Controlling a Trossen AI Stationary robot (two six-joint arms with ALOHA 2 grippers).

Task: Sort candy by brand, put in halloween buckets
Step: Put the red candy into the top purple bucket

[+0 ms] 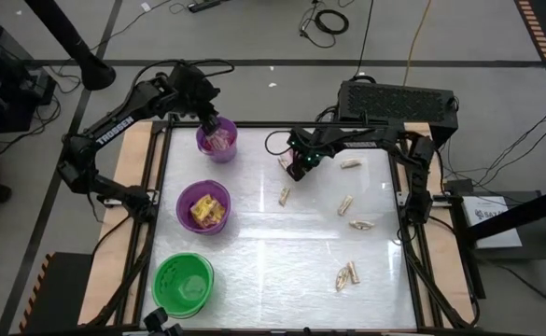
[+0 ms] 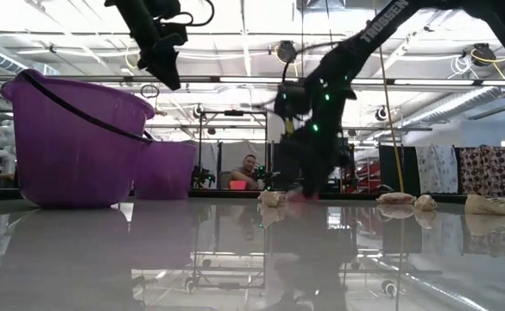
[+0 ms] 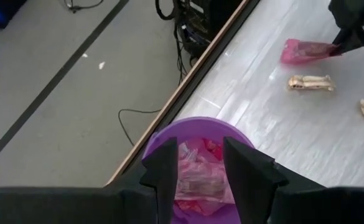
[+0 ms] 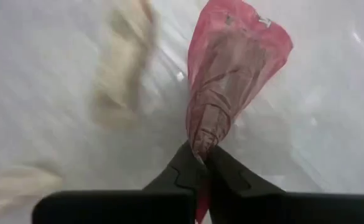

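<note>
My right gripper [image 1: 296, 166] is low over the far middle of the table, shut on a pink-red packet [image 4: 231, 68], which also shows in the left wrist view [image 3: 303, 51]. My left gripper [image 3: 200, 149] hangs open above the small purple bucket [image 1: 217, 142], which holds pink-red packets [image 3: 197, 177]. Nothing is between its fingers. The wider purple bucket [image 1: 203, 207] holds yellow packets [image 1: 207, 211]. The green bucket [image 1: 183, 283] stands at the near left. Several tan pieces lie on the table, among them one [image 1: 285, 196] near the right gripper and a pair [image 1: 347, 275] near the front. My right gripper pinches one end of the pink-red packet [image 4: 201, 140] between its two fingertips [image 4: 185, 165], and the wrapper is crumpled to a narrow neck there. The fingers slant down from the table's right. The packet fans out beyond them, close over the table; whether its free end [image 4: 244, 31] rests there I cannot tell.
The three buckets stand in a row along the table's left side. Tan pieces [image 1: 351, 164] [image 1: 346, 204] [image 1: 361, 225] lie scattered over the right half. A tan piece [image 4: 122, 68] lies beside the held packet. A black box [image 1: 399, 101] sits past the far edge.
</note>
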